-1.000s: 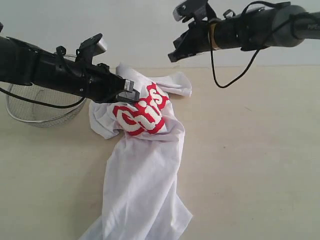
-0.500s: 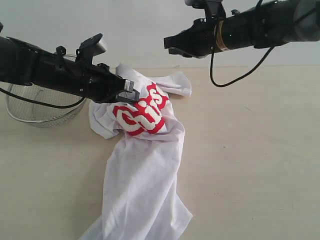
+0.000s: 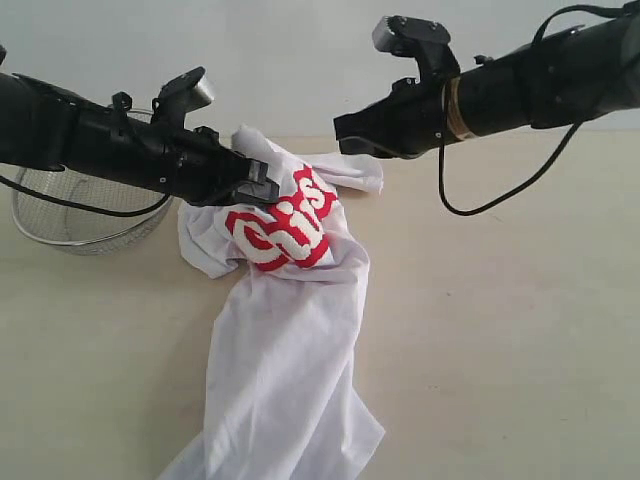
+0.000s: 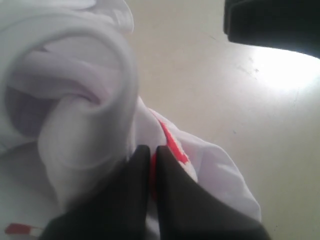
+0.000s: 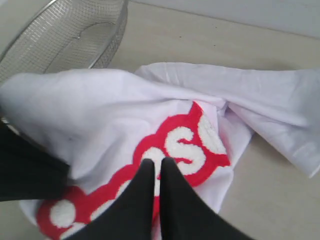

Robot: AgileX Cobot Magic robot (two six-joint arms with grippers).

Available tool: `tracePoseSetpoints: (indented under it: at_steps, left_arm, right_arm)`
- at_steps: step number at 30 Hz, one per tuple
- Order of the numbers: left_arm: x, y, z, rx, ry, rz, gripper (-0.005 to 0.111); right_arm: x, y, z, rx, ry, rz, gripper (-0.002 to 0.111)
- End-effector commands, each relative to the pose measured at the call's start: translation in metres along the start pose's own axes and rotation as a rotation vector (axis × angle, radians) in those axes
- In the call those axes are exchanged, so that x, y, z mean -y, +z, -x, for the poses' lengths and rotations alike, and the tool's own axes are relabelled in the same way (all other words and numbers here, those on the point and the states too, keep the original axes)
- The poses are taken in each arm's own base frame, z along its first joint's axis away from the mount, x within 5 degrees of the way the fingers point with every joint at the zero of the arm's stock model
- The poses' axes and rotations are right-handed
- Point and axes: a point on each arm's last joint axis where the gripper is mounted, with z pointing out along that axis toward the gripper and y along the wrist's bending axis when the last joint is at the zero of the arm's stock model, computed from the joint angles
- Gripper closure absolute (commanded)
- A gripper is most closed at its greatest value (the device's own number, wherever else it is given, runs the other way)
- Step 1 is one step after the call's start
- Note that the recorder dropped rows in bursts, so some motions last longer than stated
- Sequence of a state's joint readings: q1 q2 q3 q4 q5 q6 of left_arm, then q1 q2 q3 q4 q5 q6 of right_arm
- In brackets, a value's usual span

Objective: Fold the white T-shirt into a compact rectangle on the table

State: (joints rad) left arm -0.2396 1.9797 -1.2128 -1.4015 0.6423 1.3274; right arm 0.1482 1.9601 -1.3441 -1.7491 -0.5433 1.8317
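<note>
While the white T-shirt [image 3: 290, 340] lies crumpled and unfolded on the table [image 3: 500, 320], both arms are positioned over its far end. The garment sits left of centre in the exterior view and runs as a long, wrinkled strip toward the near side, where the frame cuts off its lower end. Its red band [image 3: 285, 225] with white lettering faces up, bunched and skewed, in the far part of the heap. One sleeve [image 3: 355, 170] is spread flat to the right of the band. The left gripper [image 3: 258, 186] is at the band's upper left edge, and its fingers [image 4: 137, 190] are pressed together on a sliver of red-printed cloth, pinching a fold of the shirt. A rolled bulge of white fabric sits just beside them. The right gripper [image 3: 343, 128] hangs above the sleeve, apart from the cloth. Its fingers [image 5: 175, 200] are pressed together with nothing between them, and its wrist view looks down on the lettering. A wire-mesh bowl [image 3: 70, 215] stands on the table behind the left arm, just beside the shirt's far left edge — contact between the two cannot be confirmed.
</note>
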Motion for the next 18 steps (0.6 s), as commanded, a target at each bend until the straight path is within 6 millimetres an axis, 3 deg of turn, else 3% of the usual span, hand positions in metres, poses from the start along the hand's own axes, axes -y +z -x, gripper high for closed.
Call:
tracePoseSetpoints:
  at_steps: [1, 7, 18]
  left_arm:
    - [0.002, 0.0, -0.001, -0.006, 0.011, -0.01, 0.102]
    - [0.002, 0.0, -0.001, -0.005, 0.011, -0.006, 0.102]
    - [0.002, 0.0, -0.001, -0.005, 0.011, -0.006, 0.102]
  right_arm:
    - [-0.013, -0.015, 0.011, 0.029, 0.052, 0.04, 0.108]
    - [-0.016, -0.019, 0.012, 0.031, 0.207, 0.045, 0.108]
    - [-0.041, -0.032, 0.009, -0.086, 0.213, 0.365, 0.108]
